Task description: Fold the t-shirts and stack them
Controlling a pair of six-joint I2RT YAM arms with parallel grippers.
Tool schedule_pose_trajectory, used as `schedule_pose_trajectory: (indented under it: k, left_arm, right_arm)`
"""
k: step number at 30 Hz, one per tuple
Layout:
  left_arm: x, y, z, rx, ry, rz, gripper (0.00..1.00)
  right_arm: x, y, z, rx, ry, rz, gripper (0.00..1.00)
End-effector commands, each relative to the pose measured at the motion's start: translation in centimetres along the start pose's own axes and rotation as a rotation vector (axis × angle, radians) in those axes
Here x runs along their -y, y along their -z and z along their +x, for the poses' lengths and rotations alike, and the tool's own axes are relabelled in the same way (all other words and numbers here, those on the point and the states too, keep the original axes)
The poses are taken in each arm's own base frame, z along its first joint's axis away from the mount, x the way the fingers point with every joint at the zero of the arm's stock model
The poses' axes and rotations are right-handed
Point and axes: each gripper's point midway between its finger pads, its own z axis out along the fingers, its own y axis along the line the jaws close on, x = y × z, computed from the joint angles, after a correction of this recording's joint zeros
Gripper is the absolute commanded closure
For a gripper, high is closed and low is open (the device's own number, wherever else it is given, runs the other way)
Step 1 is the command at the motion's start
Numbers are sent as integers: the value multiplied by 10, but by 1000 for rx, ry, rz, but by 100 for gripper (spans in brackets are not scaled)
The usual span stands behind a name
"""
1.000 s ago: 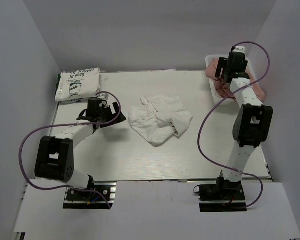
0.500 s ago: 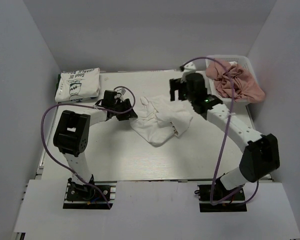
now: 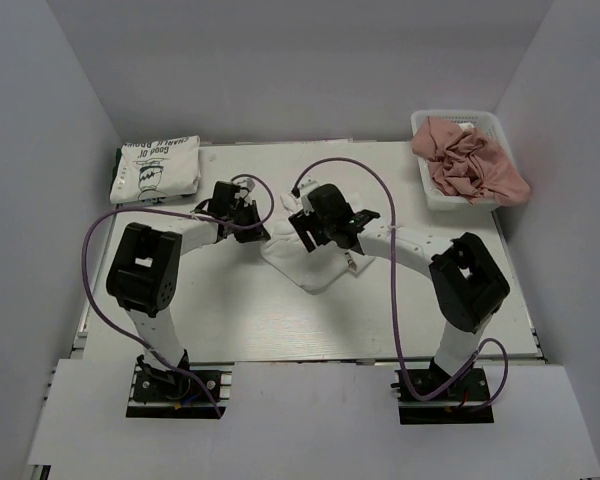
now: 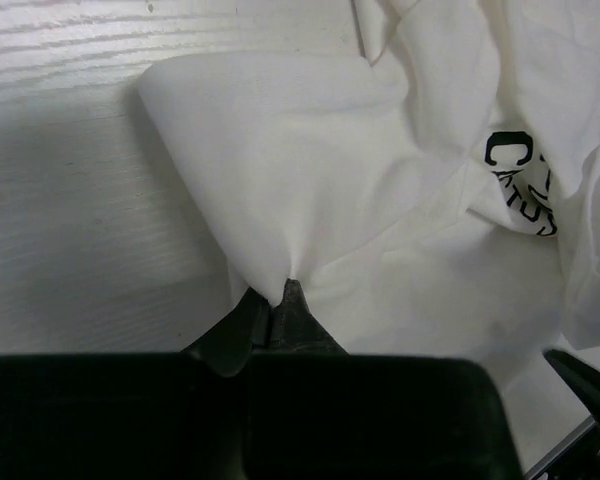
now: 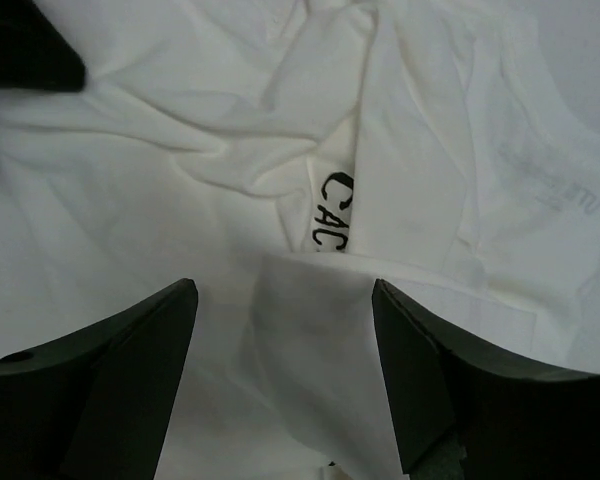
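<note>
Top external, left tool (image 3: pixel 261 233) pinching crumpled t-shirt (image 3: pixel 322 272) at its 9 o'clock edge, right tool (image 3: pixel 316 238) spread above, arrived from basket (image 3: pixel 421 121).

Top cam: R gripper (image 3: pixel 315 232) and its arm cover the shirt's (image 3: pixel 315 270) middle, so you can't see the print there. L gripper (image 3: pixel 260 228) tips are too small to make out.

R wrist cam: lettering (image 5: pixel 332 210) shows only "CAC", rest lost in a fold. Fingers (image 5: pixel 130 380) are cut off at btm edge. Dark shape (image 5: pixel 25 45) top-left is cut off, can't ID.

L wrist cam: tips are pinching cloth.

Text on the folded shirt (image 3: pixel 156 170) is too small to read. Pink cloth (image 3: pixel 470 165) in basket (image 3: pixel 440 202): can't tell what garment.
</note>
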Motion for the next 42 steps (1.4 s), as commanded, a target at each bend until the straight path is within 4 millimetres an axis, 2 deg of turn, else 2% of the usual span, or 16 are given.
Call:
schedule_pose_trajectory:
  k: [1,2,4,6,10,14,15,17,22,24,25,26,31,38,41,42]
  left_arm:
    - [13,26,-22,95,-38,-3,100]
    - [13,28,-25,108,-50,-11,100]
    - [15,35,-28,126,-54,-12,100]
    - [20,41,-33,146,-61,-3,100]
    - [25,55,-39,177,-80,-3,100]
    - [37,109,-64,316,-109,-57,100]
    - [41,125,-78,375,-113,-76,100]
    - [57,154,-91,454,-128,-52,100]
    - [111,279,-112,761,-216,72,100]
    - [114,318,-114,869,-213,49,100]
    - [117,342,-116,927,-207,44,100]
    - [121,385,-117,1040,-175,41,100]
    - [156,495,-101,1269,-209,170,100]
    - [186,592,-88,1442,-260,231,100]
    - [192,613,-85,1474,-272,241,100]
    - [194,614,-87,1472,-261,251,100]
  right_arm:
    - [18,-6,23,-86,-7,117,25]
    - [27,-5,27,-98,-10,164,29]
    - [46,3,24,-59,-71,292,76]
    - [51,13,27,-29,-137,323,98]
    - [83,72,-16,170,-258,481,100]
    - [122,156,-47,410,-441,651,100]
    - [136,172,-33,416,-469,766,100]
    - [147,217,-43,522,-533,792,100]
    - [151,306,-80,770,-570,699,100]
    - [153,335,-88,839,-576,683,100]
    - [157,369,-97,919,-601,667,100]
    - [157,378,-101,939,-592,656,100]
    - [140,462,-137,1148,-508,464,100]
    - [105,573,-174,1351,-345,193,100]
    - [108,598,-181,1407,-345,200,100]
    - [111,591,-187,1384,-305,241,100]
